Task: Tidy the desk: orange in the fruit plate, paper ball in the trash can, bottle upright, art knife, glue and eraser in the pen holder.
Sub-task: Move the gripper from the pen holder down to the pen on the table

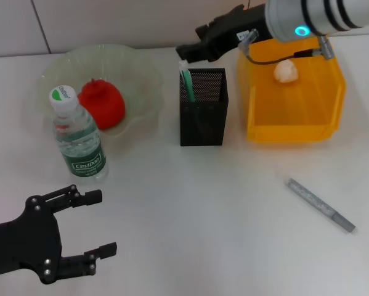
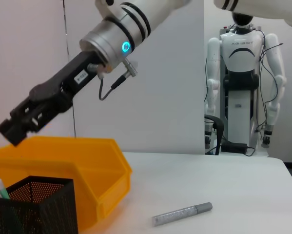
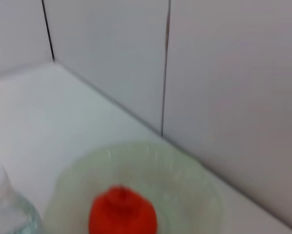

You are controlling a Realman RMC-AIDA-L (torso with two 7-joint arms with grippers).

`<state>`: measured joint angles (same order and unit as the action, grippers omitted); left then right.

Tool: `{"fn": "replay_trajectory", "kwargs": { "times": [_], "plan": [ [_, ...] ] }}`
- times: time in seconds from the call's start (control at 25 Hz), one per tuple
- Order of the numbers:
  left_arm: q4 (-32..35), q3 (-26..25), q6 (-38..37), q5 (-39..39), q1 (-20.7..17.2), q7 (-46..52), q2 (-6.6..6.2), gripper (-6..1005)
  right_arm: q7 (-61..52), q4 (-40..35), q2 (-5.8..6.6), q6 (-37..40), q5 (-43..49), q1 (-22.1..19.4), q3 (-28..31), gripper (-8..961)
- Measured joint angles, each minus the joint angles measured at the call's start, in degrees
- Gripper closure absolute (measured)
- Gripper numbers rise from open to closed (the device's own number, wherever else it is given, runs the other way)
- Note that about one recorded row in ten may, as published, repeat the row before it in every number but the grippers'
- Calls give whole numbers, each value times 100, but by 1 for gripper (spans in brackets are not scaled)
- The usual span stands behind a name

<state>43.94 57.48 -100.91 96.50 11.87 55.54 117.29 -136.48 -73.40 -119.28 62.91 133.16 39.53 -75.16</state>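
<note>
Head view, clock directions from table centre. Right gripper (image 1: 185, 54) hangs over the pen holder (image 1: 202, 117) at 12 o'clock, above a green-and-white stick (image 1: 186, 80) standing in the mesh; its jaws are partly open. Left gripper (image 1: 101, 223) parked at 8 o'clock, fingers spread, empty.

Done by the look of it: orange (image 1: 102, 103) in the plate (image 1: 141, 74) at 10 o'clock; paper ball (image 1: 286, 71) in the yellow bin (image 1: 295, 132) at 2 o'clock; bottle (image 1: 78, 135) upright, just beside the plate.

Remaining: art knife (image 1: 321, 205) — slim grey stick lying flat at 4 o'clock, well apart from everything. Judged light, rigid, hard-surfaced, apt to roll or skid on the smooth white table (image 1: 233, 234). Best pinched across its width near mid-length, then tipped end-down into the holder. Eraser not visible.
</note>
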Motion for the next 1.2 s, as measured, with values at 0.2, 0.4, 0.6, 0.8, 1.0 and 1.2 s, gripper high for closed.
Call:
{"fn": "replay_trajectory", "kwargs": {
  "times": [0.2, 0.4, 0.6, 0.8, 1.0, 1.2],
  "plan": [
    [0, 0, 1, 0, -1, 8, 13, 189, 1027, -128, 12, -14, -1334, -522, 470, 389],
    [-9, 0, 2, 0, -3, 7, 43, 189, 1781, -349, 17, 92, -1972, -1098, 732, 389],
    [-36, 0, 9, -6, 34, 5, 76, 189, 2275, -538, 19, 413, -2414, -1521, 999, 390],
    [-145, -19, 20, -22, 180, 92, 82, 189, 3088, -491, 19, 1170, -3376, -1848, 1448, 390],
    [-150, -33, 24, -5, 333, 325, 83, 189, 3184, -553, 25, 1694, -3273, -1960, 1568, 390],
    [-138, 44, 35, 16, 576, 686, 84, 189, 3144, -632, 24, 1940, -2481, -2000, 1550, 390]
  ]
}}
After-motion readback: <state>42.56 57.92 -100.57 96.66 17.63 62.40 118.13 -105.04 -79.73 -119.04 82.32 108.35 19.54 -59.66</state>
